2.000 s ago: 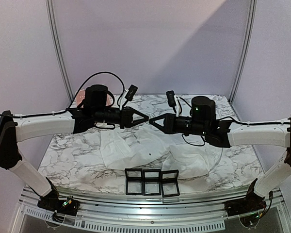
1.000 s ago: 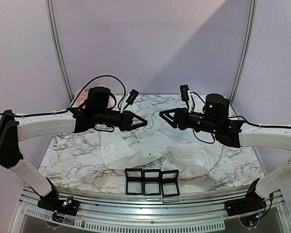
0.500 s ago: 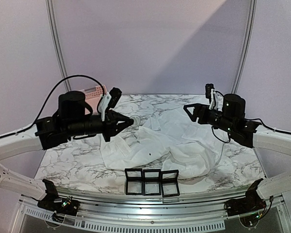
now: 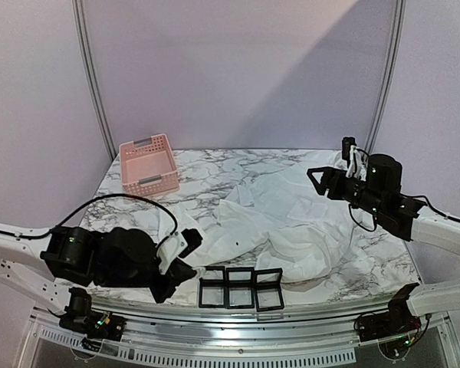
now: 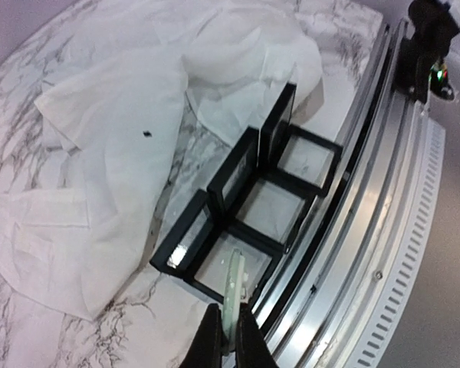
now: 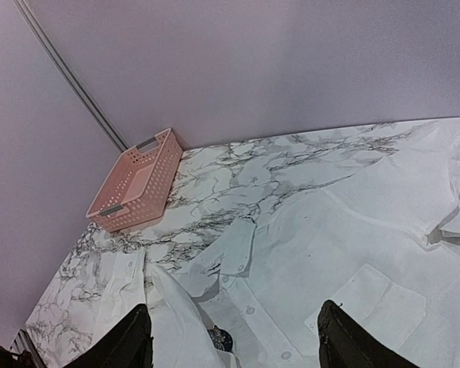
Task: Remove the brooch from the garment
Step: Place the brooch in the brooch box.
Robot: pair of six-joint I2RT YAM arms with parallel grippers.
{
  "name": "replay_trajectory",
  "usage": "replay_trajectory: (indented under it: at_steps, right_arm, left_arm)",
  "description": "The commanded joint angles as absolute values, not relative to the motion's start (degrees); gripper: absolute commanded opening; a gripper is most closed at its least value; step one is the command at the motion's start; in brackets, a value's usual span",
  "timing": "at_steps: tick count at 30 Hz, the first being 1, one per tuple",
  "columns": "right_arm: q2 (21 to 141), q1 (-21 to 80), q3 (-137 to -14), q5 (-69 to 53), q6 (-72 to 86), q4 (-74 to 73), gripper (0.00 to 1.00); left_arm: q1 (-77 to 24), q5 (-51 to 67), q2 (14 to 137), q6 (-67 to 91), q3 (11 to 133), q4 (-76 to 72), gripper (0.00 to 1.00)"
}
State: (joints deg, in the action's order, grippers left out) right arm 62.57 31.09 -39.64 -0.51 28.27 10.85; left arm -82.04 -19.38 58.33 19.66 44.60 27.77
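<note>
Clamped shut on a small pale piece, judged to be the brooch [image 5: 234, 285], the left gripper [image 5: 228, 318] is held low at the near edge of the table [image 4: 238, 162]. The right gripper [image 6: 234, 314] is seen with its fingers spread wide and nothing between them, raised over the far right side.

Most of the marble top is covered by the garment [image 4: 291, 230], which is spread out, wrinkled and white. The pink basket [image 4: 157, 185] is set at the far left corner, apart from the cloth. A row of three black open cases [image 4: 240, 286] is placed along the near edge, touching the garment's hem.

The brooch is thus judged to be off the garment. The nearest case [image 5: 215, 264] lies just below and ahead of the left fingertips, and the row's long axis runs away from them along the table edge. The left arm is much nearer the cases; the right is well apart. A tiny dark speck [image 5: 147, 134] is left on the cloth.
</note>
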Motion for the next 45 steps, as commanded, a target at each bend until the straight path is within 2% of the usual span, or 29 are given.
replay_trajectory:
  at_steps: [1,20,45]
  right_arm:
    - [61.1,30.8,-38.0,2.1,30.1,9.7,0.73]
    - [62.5,30.8,-38.4,2.7,31.1,9.9,0.74]
    - [61.6,30.3,-38.1,2.9,31.4,9.3,0.74]
  left_arm:
    - [-86.1,-25.0,62.3,24.3,43.1,33.0,0.0]
    - [-86.8,-28.3,78.8,20.7,45.8,27.7,0.02]
    - [-83.5,-29.5,83.8,17.1,48.5,26.9,0.06]
